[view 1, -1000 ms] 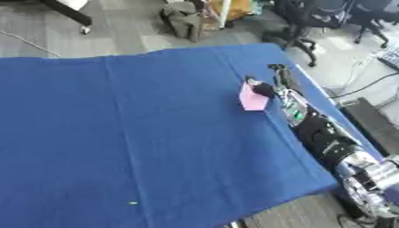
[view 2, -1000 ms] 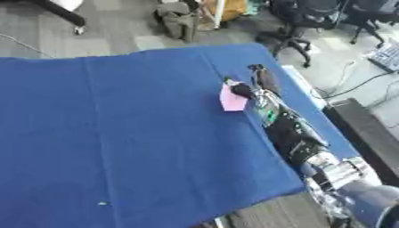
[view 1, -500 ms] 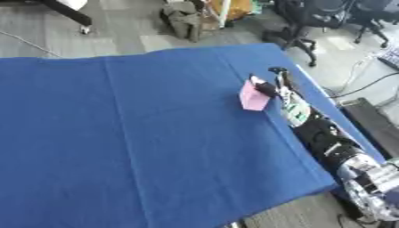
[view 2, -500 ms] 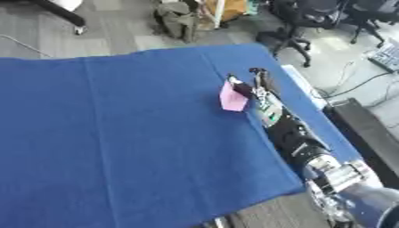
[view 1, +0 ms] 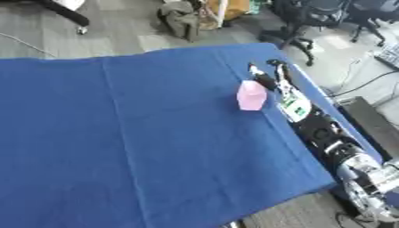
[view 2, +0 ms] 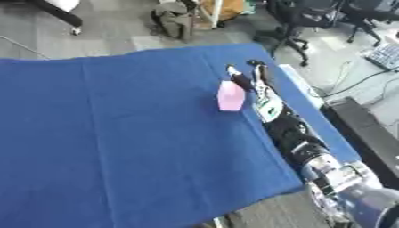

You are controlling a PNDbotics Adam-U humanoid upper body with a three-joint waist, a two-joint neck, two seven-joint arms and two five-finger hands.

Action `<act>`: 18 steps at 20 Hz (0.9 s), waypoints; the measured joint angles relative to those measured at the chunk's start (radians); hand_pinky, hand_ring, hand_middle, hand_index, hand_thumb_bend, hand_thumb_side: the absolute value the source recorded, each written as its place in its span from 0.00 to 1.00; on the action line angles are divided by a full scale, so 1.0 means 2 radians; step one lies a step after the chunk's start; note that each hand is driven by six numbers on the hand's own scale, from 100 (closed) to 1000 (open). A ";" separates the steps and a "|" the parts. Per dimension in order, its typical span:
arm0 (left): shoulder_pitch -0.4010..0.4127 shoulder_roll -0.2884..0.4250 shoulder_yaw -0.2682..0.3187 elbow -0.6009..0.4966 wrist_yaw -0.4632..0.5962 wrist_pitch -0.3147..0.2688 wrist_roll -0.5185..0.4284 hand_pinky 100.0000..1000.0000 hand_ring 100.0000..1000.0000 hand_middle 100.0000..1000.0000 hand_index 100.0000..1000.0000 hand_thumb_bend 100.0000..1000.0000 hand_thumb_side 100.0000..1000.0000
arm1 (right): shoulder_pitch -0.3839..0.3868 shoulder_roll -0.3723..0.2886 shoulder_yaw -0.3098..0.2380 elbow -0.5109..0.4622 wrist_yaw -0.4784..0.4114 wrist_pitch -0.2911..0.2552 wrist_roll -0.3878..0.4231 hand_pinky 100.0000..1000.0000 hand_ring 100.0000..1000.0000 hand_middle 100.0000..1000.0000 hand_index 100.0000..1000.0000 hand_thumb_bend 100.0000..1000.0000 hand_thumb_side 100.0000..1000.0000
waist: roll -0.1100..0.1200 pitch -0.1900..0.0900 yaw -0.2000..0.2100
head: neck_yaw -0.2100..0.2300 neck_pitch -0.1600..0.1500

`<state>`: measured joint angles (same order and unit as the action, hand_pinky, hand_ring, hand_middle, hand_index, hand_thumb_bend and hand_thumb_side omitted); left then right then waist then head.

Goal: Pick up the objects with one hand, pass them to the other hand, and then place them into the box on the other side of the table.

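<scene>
Left eye view. A desk (view 1: 140, 147) covered in plain blue cloth fills most of the frame, lying askew, with its far edge running up to the right. A small pale pink block-shaped object (view 1: 251, 95), soft-looking with a pointed top, sits on the cloth near the desk's right edge, toward the far side. The right robot hand (view 1: 269, 79), black with silver parts, reaches along the right edge from the near right corner. Its fingers extend past the far side of the pink object; a dark fingertip lies against the object's upper right corner, and the fingers look spread rather than curled. Whether thumb and fingers actually pinch the object cannot be told. A green-and-white panel shows on the forearm (view 1: 315, 129) behind the robot hand. Beyond the desk: grey floor, a black office chair (view 1: 300, 20) at far right, and a dark bundle on the floor at far centre.

Right eye view. Same layout, shifted slightly left. The pink object (view 2: 230, 95) stands upright on the blue cloth, just left of the right robot hand (view 2: 248, 78). One dark finger touches its top right side; another points toward the far edge. No left robot hand shows in either view.
</scene>
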<state>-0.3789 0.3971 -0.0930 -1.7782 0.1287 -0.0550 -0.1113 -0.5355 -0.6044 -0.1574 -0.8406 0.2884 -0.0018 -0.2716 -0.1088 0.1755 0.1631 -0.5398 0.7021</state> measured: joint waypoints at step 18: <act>0.000 0.000 0.000 0.000 0.000 0.000 0.000 0.70 0.71 0.58 0.70 0.79 0.68 | 0.007 -0.004 0.012 -0.003 0.096 -0.044 0.158 0.90 0.92 0.89 0.90 0.29 0.58 | 0.001 0.000 -0.001 | -0.004 0.004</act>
<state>-0.3788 0.3970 -0.0929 -1.7785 0.1290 -0.0551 -0.1114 -0.5222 -0.6116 -0.1340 -0.8461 0.4802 -0.0892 0.0449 -0.1059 0.1753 0.1618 -0.5486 0.7097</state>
